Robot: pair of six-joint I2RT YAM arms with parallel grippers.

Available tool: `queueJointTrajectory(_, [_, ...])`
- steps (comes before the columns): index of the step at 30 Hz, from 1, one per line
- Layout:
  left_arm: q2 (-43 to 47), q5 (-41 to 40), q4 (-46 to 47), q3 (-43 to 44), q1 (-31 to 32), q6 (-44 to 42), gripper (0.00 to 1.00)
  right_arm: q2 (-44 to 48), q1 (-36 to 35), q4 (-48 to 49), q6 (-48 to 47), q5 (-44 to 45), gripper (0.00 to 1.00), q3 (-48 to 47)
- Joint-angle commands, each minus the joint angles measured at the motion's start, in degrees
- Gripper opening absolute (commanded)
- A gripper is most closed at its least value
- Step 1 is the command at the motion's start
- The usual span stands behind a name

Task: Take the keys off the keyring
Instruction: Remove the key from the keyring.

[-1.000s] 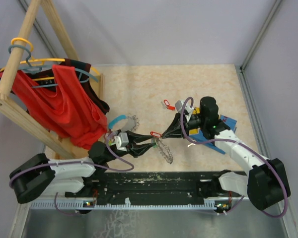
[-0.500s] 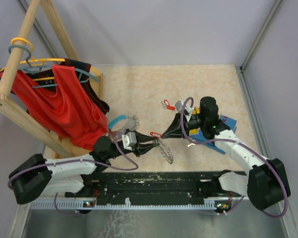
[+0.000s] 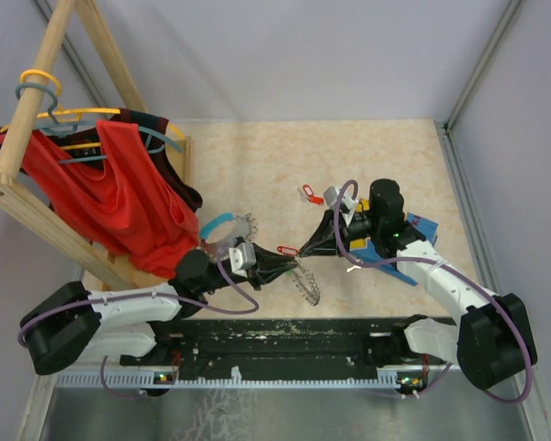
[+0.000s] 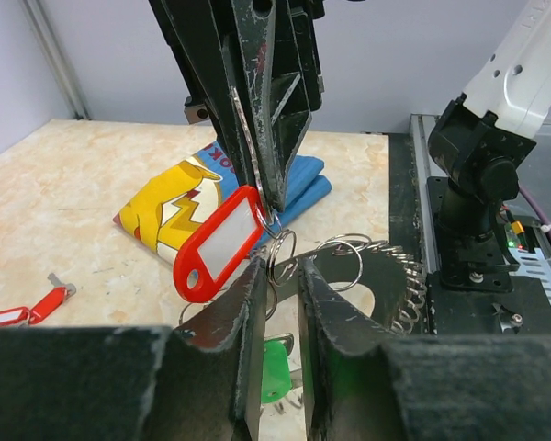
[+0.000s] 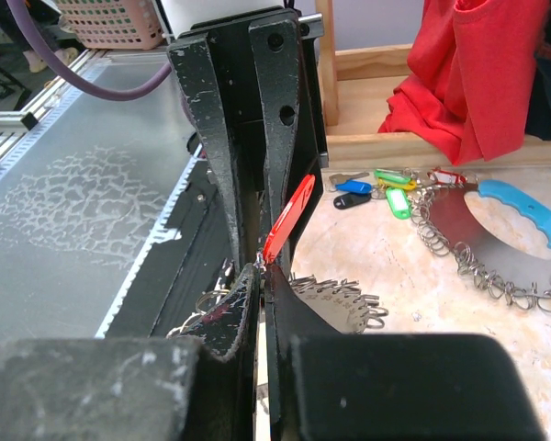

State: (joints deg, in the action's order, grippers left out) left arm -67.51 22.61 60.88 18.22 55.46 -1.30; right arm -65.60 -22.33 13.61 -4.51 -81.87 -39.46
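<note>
Above the table's near middle hangs the keyring (image 3: pixel 305 278), a grey metal plate fringed with small silver loops (image 4: pixel 386 276). A key with a red tag (image 3: pixel 287 249) sticks up from it (image 4: pixel 219 243). My right gripper (image 3: pixel 299 248) is shut on that key's metal end (image 5: pixel 264 271), the red tag (image 5: pixel 289 216) rising just past its tips. From the other side, my left gripper (image 3: pixel 277 263) stands narrow around the silver loops (image 4: pixel 280 259) at the keyring's edge, with a slit still between its fingers (image 4: pixel 248 308). A green tag (image 4: pixel 275 367) hangs below.
A second ring with a blue handle (image 3: pixel 225 223) and several coloured keys (image 5: pixel 397 202) lies near the wooden rack (image 3: pixel 37 184) draped in red cloth (image 3: pixel 119 193). A loose red key (image 3: pixel 305 191) lies farther back. A blue and yellow cloth (image 3: pixel 399 246) sits under the right arm.
My left gripper has slid right toward the keyring and its jaws have narrowed around the loops. The right gripper and the red-tagged key have stayed put.
</note>
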Motion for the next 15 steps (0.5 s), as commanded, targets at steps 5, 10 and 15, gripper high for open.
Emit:
queueJointTrajectory(5, [-0.3, 0.8, 1.9, 2.0, -0.3, 1.2, 0.25, 1.7, 0.3, 2.2, -0.9, -1.8, 0.00, -2.8])
queueJointTrajectory(10, [0.1, 0.2, 2.0, 2.0, -0.3, 1.3, 0.26, 1.7, 0.3, 2.2, -0.8, -1.8, 0.00, -2.8])
queueJointTrajectory(15, [0.3, 0.5, 2.0, 2.1, -0.3, 1.6, 0.23, 1.7, 0.3, 2.2, -0.8, -1.8, 0.00, -2.8])
